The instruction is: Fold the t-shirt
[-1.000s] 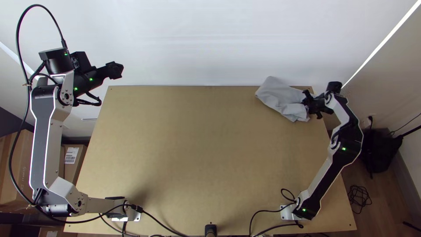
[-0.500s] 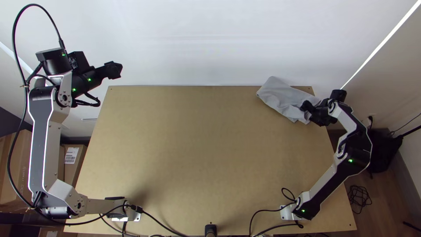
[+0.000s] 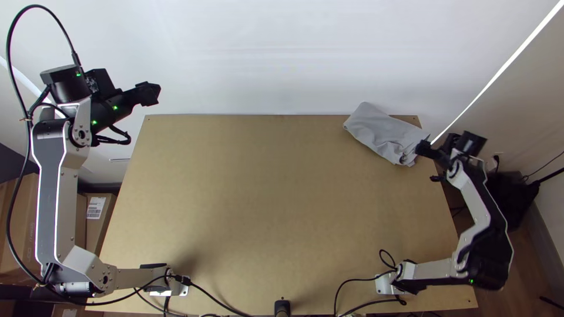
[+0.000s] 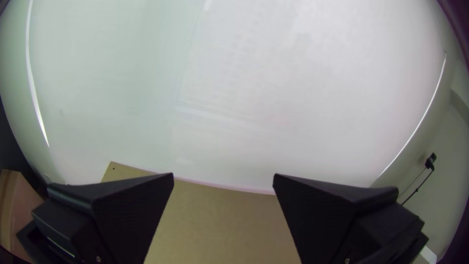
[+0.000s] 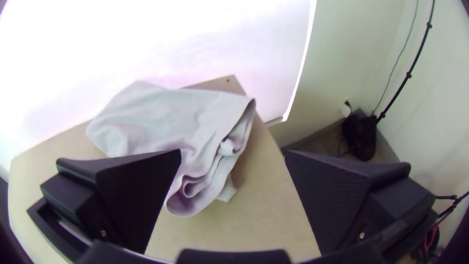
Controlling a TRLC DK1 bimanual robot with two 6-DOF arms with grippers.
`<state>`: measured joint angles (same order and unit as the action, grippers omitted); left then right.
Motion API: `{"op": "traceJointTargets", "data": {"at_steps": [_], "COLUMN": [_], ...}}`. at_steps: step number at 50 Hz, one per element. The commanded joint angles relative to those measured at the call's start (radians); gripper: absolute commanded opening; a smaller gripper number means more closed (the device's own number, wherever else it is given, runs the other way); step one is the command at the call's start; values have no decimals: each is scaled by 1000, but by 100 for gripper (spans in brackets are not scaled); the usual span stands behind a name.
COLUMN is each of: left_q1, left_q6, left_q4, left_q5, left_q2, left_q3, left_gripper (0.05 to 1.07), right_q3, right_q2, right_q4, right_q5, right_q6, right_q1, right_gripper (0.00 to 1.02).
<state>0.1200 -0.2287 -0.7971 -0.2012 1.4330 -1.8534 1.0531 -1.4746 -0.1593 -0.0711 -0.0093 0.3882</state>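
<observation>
The pale grey t-shirt [image 3: 382,132] lies bunched at the far right corner of the bench [image 3: 264,205], smooth toward the far edge, its layers curling into loose rolls at the other end. The right tool [image 3: 428,162] is raised clear of that rolled end, fingers wide apart. The left tool [image 3: 151,93], also parted, is well away from it. Cardboard boxes [image 3: 20,229] stand left of the bench.
</observation>
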Motion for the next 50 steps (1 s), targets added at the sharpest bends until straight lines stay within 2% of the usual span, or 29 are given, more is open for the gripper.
{"op": "traceJointTargets", "data": {"at_steps": [1,11,16,20,27,36,45,50], "left_q1": [17,58,69,81,83,81,81,83], "left_q6": [-20,-8,8,32,63,77,48,48], "left_q4": [12,22,164,259,312,411,547,569], "left_q5": [-12,-10,-10,-7,2,11,17,19], "left_q2": [-55,-135,-249,-345,-487,-687,-918,-1030], "left_q3": [29,105,237,336,464,637,830,925], "left_gripper": [103,103,103,103,103,103,103,103], "right_q3": [-33,-8,24,56,74,45,-77,-212], "right_q2": [149,418,527,605,738,886,1028,1131], "right_q4": [23,29,18,-16,-13,116,323,454], "right_q5": [13,11,11,11,11,10,10,7], "right_q6": [-24,-27,11,12,23,78,77,77], "right_q1": [24,28,23,-3,-111,-190,-288,-324], "right_gripper": [98,98,98,98,98,98,98,98]}}
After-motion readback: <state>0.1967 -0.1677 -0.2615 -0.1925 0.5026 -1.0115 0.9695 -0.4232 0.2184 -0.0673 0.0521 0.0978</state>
